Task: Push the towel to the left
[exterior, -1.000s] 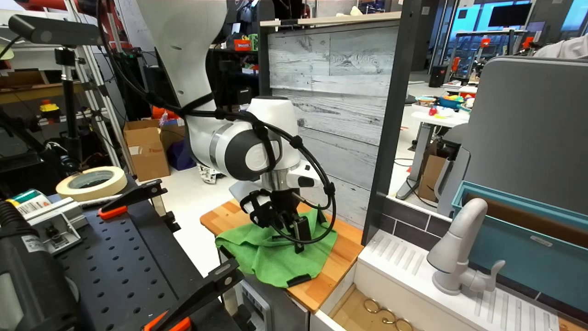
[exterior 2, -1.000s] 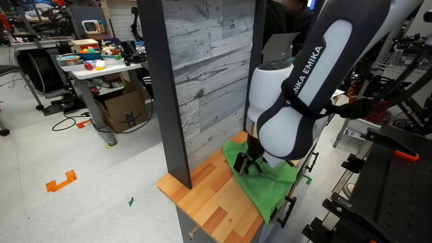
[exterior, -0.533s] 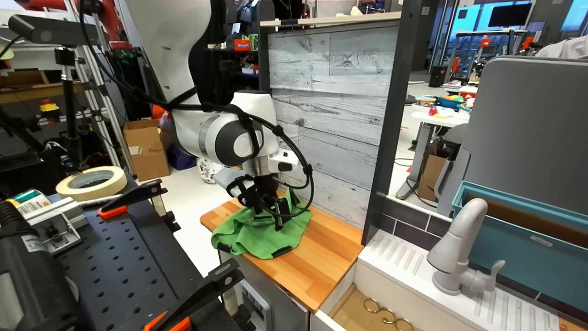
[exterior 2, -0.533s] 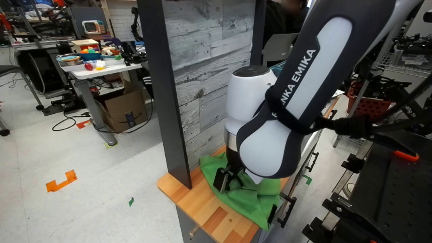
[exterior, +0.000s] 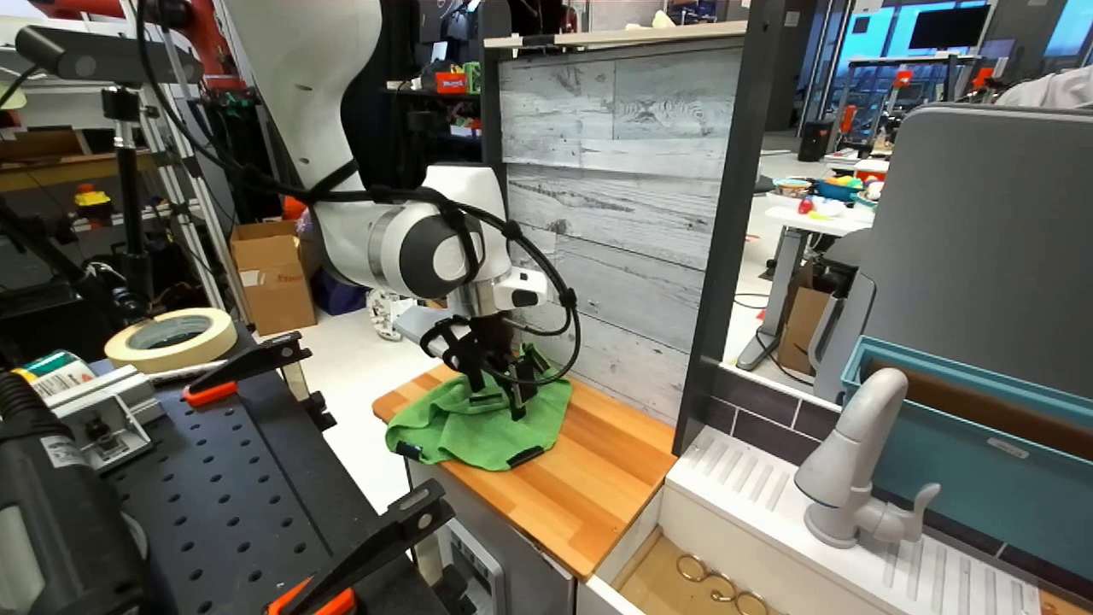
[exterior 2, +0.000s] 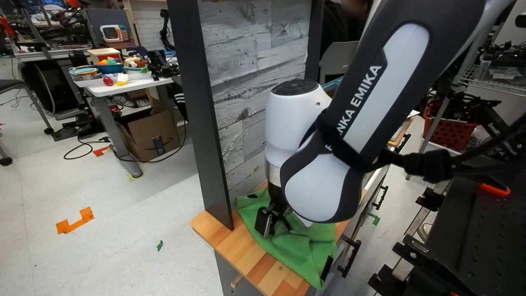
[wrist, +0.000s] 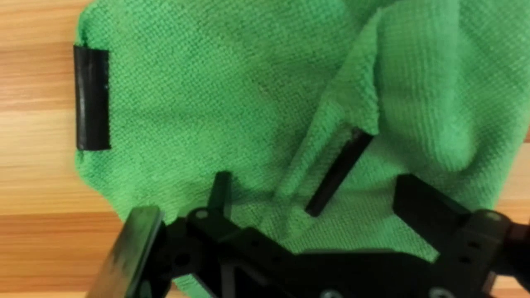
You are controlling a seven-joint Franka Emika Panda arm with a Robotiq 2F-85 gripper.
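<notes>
Because soft cloth would crumple if I nudged only its rim, I have the gripper [exterior: 497, 403] pointing down over the middle of the towel [exterior: 487, 437], presumably so that the tips can press and drag it along the desk [exterior: 602, 478]. Its fingers [wrist: 430, 211] stand wide apart, and I see nothing pinched between them; whether the tips truly bear on the cloth, I can't tell.

In an exterior view the towel lies toward the left end of the desk, close to the plank wall [exterior: 615, 213], its far side from that wall drooping over the desk's edge. I therefore judge the push well along. A black strip [wrist: 92, 99] along one border is probably tape. Pressing harder might bunch the folds, and more overhang could let the towel slide off.
</notes>
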